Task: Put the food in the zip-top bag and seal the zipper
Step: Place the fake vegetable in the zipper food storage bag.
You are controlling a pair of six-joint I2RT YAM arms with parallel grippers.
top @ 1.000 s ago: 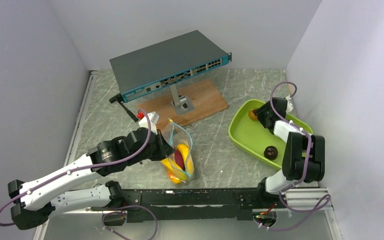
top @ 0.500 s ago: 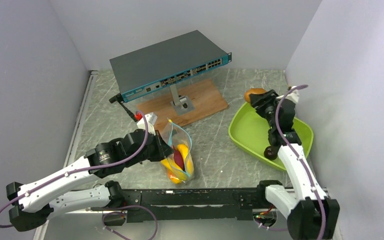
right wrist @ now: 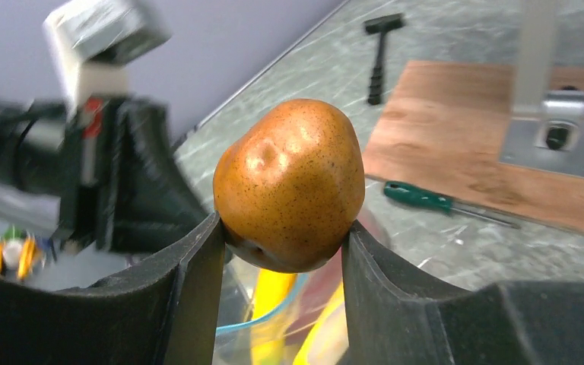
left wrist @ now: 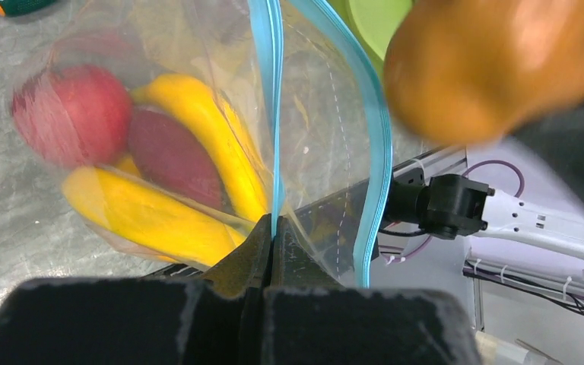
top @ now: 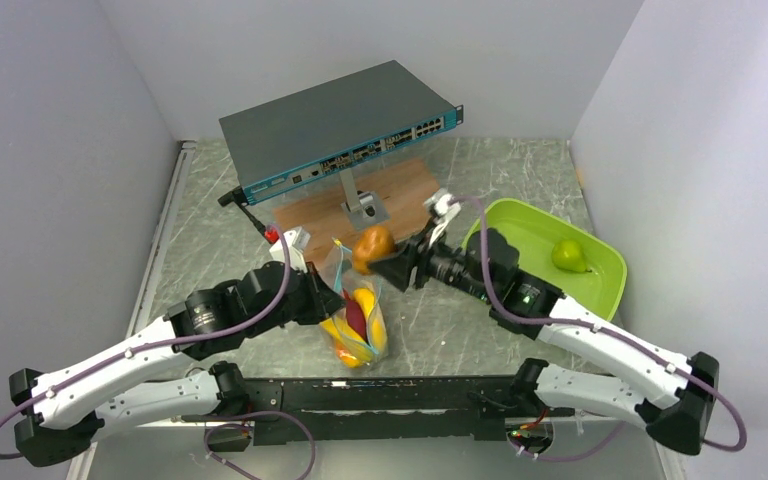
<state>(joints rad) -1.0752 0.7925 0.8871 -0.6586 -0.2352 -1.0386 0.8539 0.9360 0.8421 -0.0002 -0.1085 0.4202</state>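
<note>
The right end effector [right wrist: 281,228] is gripping a round orange-brown toy fruit [right wrist: 289,190] between half-spread fingers [right wrist: 190,304], just over the open mouth of the clear crinkly plastic bag [top: 355,275]. The left end effector [left wrist: 271,232] is pinching closed on the bag's teal-blue zipper strip [left wrist: 275,114], holding it upright on the grey marbled bench [top: 210,230], with a yellow toy banana [left wrist: 198,137] and red toy apple [left wrist: 72,114] lying inside.

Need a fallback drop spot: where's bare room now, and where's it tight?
Free: table along the left wall, beside the wooden board; far corner behind the tray; most of the tray, bar one pear and a dark round fruit. Crowded: the bag mouth, where the left gripper meets the right gripper holding the brown fruit.
</note>
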